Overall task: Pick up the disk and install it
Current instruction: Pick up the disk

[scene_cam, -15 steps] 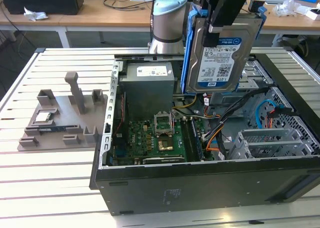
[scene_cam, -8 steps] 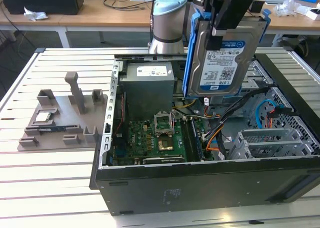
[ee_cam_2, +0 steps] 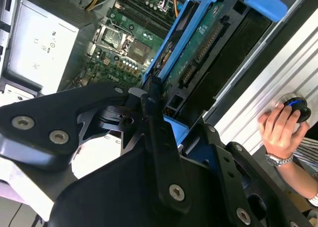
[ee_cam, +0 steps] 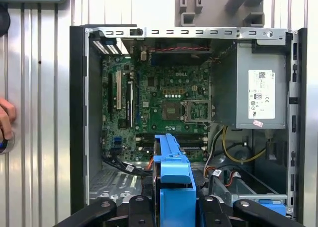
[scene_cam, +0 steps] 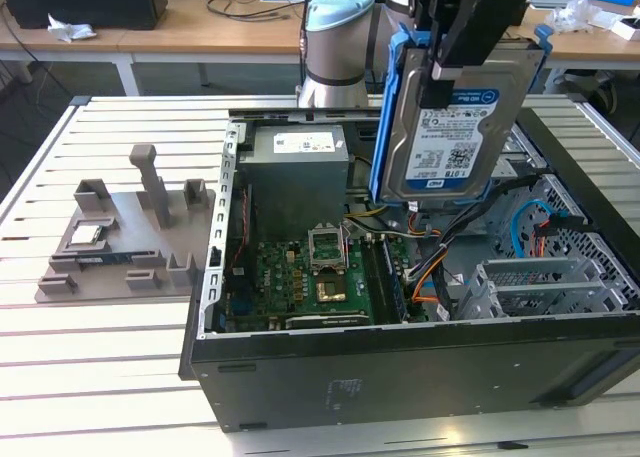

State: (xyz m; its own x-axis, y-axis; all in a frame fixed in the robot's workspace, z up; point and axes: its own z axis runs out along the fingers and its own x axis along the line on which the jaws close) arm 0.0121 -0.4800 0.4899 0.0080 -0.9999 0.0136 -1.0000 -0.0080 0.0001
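The silver rectangular metal disk (scene_cam: 450, 127), with its white-and-blue label and blue plastic carrier frame, hangs in the air over the open black desktop computer case (scene_cam: 400, 367). The case lies on the slatted metal table (scene_cam: 90, 377), and the disk is above the side of it nearer the exterior view's right. The black jaws pinch the disk at its upper end, pressed against its two flat faces. Its long axis runs nearly upright, leaning a little. The label faces the exterior camera, and in the second wrist view the circuit-board side faces the other way. The step in hand looks like carrying the disk to its bay. Doing it well probably means keeping the pinch firm so the heavy body cannot swing, and squaring the carrier's edges with the grey metal cage (scene_cam: 545, 282). The lower end should also stay clear of the orange and yellow cables (scene_cam: 440, 272) and the green motherboard (scene_cam: 300, 272).
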